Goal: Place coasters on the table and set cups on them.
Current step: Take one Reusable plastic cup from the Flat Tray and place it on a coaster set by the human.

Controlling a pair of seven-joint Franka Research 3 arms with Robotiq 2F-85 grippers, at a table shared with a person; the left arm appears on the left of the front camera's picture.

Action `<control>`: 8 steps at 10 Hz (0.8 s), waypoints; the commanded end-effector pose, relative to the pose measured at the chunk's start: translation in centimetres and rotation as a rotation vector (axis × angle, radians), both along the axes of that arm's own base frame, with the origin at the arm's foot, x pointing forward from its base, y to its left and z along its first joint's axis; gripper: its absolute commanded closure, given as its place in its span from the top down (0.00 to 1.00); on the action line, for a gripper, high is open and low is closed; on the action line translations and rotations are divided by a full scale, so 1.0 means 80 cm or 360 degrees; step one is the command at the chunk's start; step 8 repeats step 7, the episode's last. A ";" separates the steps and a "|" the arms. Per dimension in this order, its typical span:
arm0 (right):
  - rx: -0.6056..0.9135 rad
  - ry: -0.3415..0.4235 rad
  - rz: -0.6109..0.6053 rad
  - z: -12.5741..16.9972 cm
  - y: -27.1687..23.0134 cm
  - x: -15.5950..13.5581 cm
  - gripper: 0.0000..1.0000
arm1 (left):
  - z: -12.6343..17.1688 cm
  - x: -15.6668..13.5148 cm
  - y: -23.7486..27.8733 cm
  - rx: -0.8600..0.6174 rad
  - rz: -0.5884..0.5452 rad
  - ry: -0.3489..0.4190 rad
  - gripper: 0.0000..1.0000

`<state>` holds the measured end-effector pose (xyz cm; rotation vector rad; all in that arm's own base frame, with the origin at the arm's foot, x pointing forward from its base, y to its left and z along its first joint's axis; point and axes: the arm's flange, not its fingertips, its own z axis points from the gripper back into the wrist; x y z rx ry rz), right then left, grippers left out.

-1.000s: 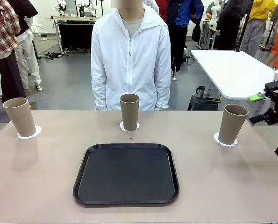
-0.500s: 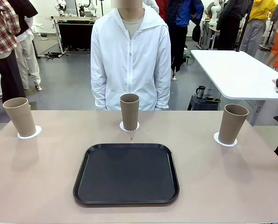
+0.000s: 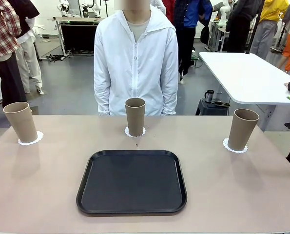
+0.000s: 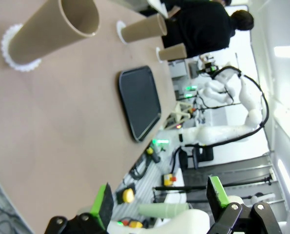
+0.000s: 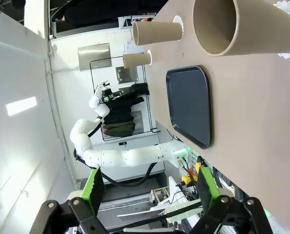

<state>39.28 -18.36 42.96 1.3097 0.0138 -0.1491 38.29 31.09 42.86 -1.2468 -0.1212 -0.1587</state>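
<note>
— What do you see on the table (image 3: 242, 195) from your station?

— I see three cups, and each one stands upright on its own coaster. The left cup (image 3: 20, 121) is on a coaster (image 3: 31, 140) near the far left corner. The middle cup (image 3: 135, 116) is on its coaster (image 3: 135, 132) at the far edge, in front of a person (image 3: 136, 58) in a white jacket. The right cup (image 3: 243, 128) is on a coaster (image 3: 231, 146) at the far right side. The cups are well apart from each other.

— And the tray?

— The black tray (image 3: 132, 181) lies in the middle of the table, on my side of the middle cup. I see nothing lying in it.

— How are the grippers?

— In the left wrist view, the left gripper (image 4: 159, 202) has its jaws wide apart and nothing is between them. It is off the table edge, and the nearest cup (image 4: 52, 30) with its coaster (image 4: 8, 51) is far in front of it. In the right wrist view, the right gripper (image 5: 147, 187) is also spread wide and it holds nothing. The nearest cup (image 5: 244, 24) there is close to the camera, on its coaster (image 5: 288, 9), and the tray (image 5: 189, 105) is beyond it. No finger touches any cup.

— The person's hands?

— They hang below the far table edge, I cannot see them.
</note>
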 end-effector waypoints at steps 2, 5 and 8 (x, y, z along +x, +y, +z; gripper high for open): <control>-0.0008 -0.0010 0.0001 0.005 0.000 -0.002 1.00 | 0.004 0.000 -0.001 0.0006 0.0015 0.0011 1.00; -0.0008 -0.0010 0.0001 0.005 0.000 -0.002 1.00 | 0.004 0.000 -0.001 0.0006 0.0015 0.0011 1.00; -0.0008 -0.0010 0.0001 0.005 0.000 -0.002 1.00 | 0.004 0.000 -0.001 0.0006 0.0015 0.0011 1.00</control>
